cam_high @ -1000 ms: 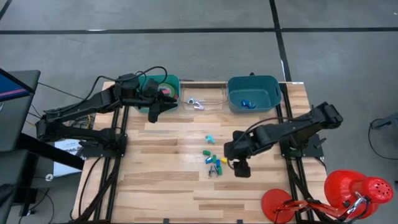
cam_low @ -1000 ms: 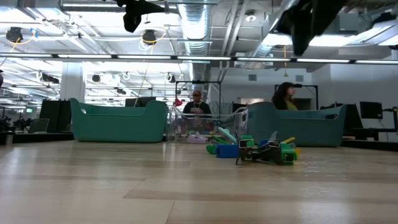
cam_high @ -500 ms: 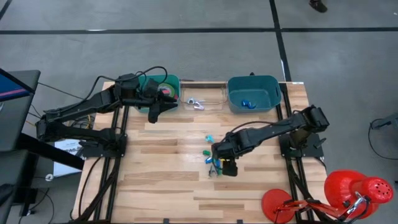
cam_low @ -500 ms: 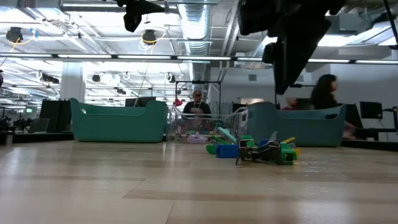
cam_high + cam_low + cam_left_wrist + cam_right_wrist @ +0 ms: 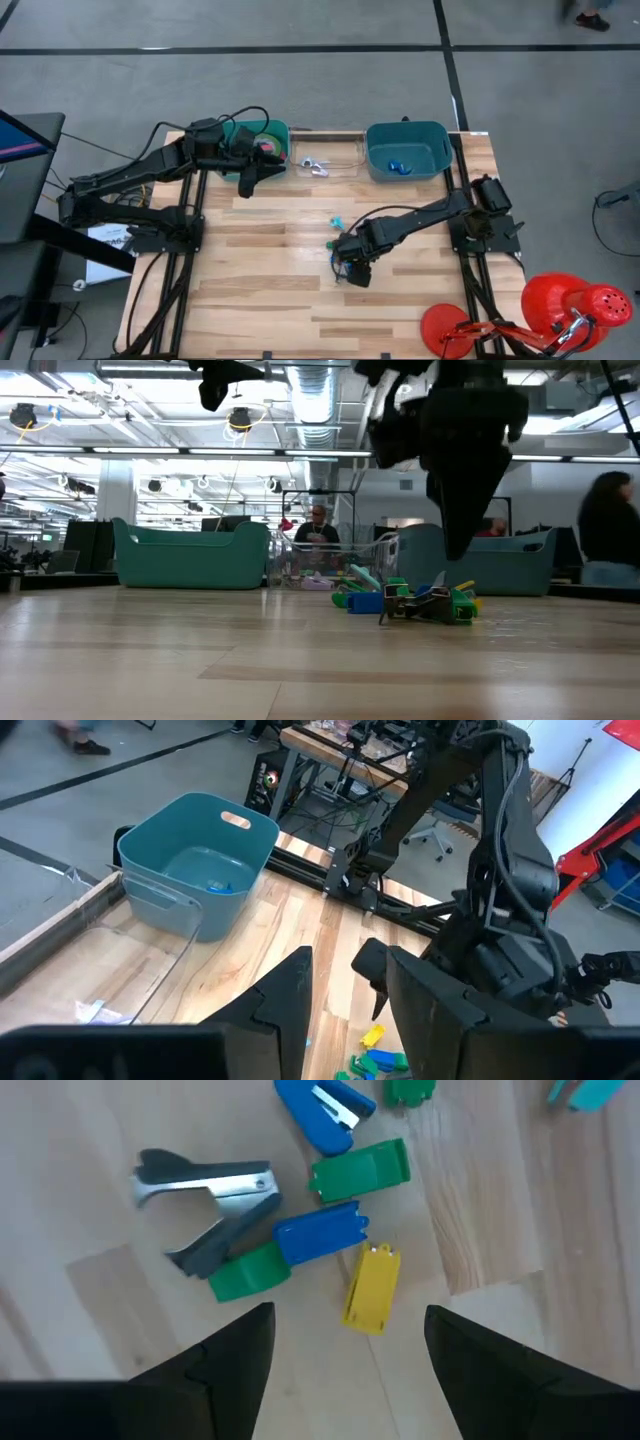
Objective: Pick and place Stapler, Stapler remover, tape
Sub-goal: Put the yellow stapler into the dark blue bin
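Right gripper (image 5: 345, 1355) is hovering partly open over the remover (image 5: 210, 1200) and small staplers (image 5: 318, 1238) at frame center; left gripper (image 5: 247, 183), narrowly open and empty, is waiting upper left beside the bin with tape (image 5: 262, 139)

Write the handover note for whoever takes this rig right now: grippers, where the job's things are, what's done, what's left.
Right gripper: open, empty, above the pile of small staplers and the stapler remover at mid-table.
Left gripper: empty, waiting by the left teal bin; the opening looks partial.
Done: tape shows in the left bin, a few pieces lie in the clear tray, blue items in the right teal bin.
Left: the mid-table pile, plus one teal piece lying apart from it.
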Tool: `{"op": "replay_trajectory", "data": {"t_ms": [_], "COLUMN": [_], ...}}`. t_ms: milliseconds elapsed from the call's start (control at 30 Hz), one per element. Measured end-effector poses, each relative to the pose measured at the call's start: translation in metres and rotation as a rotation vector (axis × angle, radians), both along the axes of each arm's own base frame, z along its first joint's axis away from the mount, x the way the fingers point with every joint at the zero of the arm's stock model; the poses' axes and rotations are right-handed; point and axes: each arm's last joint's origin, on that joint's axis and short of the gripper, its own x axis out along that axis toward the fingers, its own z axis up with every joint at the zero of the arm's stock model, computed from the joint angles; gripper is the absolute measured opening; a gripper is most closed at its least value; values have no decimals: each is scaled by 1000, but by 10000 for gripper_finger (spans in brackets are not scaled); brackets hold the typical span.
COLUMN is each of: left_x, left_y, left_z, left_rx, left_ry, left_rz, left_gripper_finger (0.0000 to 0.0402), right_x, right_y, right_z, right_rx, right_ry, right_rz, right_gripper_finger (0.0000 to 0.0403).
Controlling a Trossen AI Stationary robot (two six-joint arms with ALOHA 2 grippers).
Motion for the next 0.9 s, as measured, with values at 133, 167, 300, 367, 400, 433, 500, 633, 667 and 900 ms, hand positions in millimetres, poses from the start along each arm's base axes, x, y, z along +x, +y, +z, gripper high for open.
{"op": "replay_trajectory", "data": {"t_ms": [133,167,300,367,400,433,500,633,667,900], "left_x": [0,0,0,0,0,0,0,0,0,0], "left_y": [0,0,0,0,0,0,0,0,0,0], "left_z": [0,0,0,0,0,0,0,0,0,0], "left_rx": [0,0,0,0,0,0,0,0,0,0], "left_ry": [0,1,1,1,1,1,1,1,1,1], "left_rz": [0,0,0,0,0,0,0,0,0,0], "left_gripper_finger": [121,121,121,121,121,121,121,121,121,121], "right_x": [3,3,5,5,5,5,5,5,6,6], "right_y": [2,2,3,2,2,2,2,2,2,1], "right_z": [-13,-15,-23,-25,-25,-24,-24,-26,-28,-28], "right_rx": [-10,-12,-31,-54,-66,-69,-71,-78,-78,-92], "right_ry": [34,40,54,57,52,47,52,55,54,56], "right_rz": [-14,-13,-13,-14,-14,-15,-15,-13,-14,-16], "right_gripper_finger": [249,249,249,249,249,249,249,249,249,249]}}
